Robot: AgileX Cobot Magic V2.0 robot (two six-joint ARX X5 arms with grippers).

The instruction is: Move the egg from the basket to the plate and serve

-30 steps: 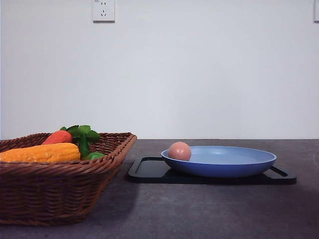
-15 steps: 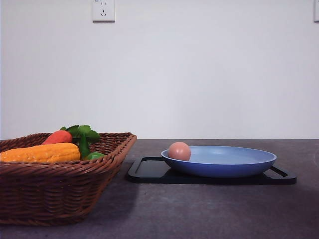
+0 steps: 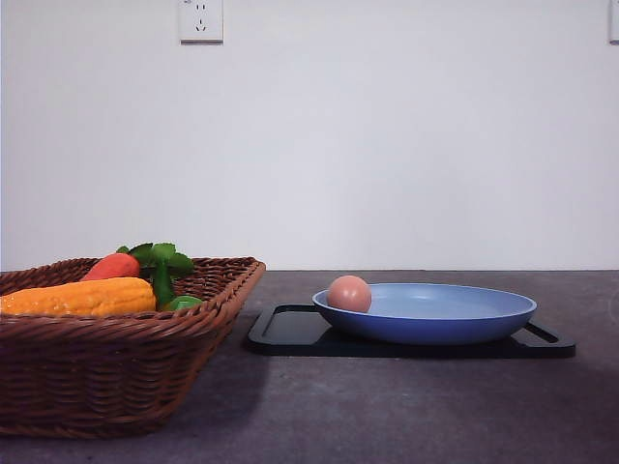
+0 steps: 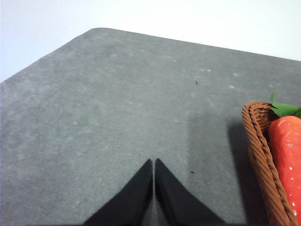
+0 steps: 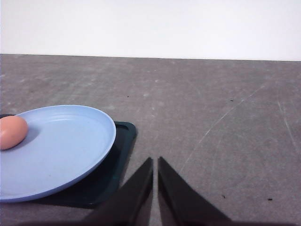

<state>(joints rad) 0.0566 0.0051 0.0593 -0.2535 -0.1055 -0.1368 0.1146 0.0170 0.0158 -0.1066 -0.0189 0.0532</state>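
The pinkish-brown egg (image 3: pixel 349 293) lies inside the light-blue plate (image 3: pixel 455 324), near its left rim; the right wrist view shows the egg (image 5: pixel 11 132) on the plate (image 5: pixel 70 146) as well. The wicker basket (image 3: pixel 116 372) stands at the front left, and a corner of the basket (image 4: pixel 261 155) appears in the left wrist view. My left gripper (image 4: pixel 154 162) is shut and empty over bare table beside the basket. My right gripper (image 5: pixel 155 161) is shut and empty, hovering beside the tray and apart from the plate.
The plate rests on a flat black tray (image 3: pixel 290 331). In the basket lie a yellow corn cob (image 3: pixel 77 297), a red-orange carrot (image 3: pixel 111 266) with green leaves and a small green item (image 3: pixel 184 303). The grey table (image 3: pixel 406 406) stretches to a white wall.
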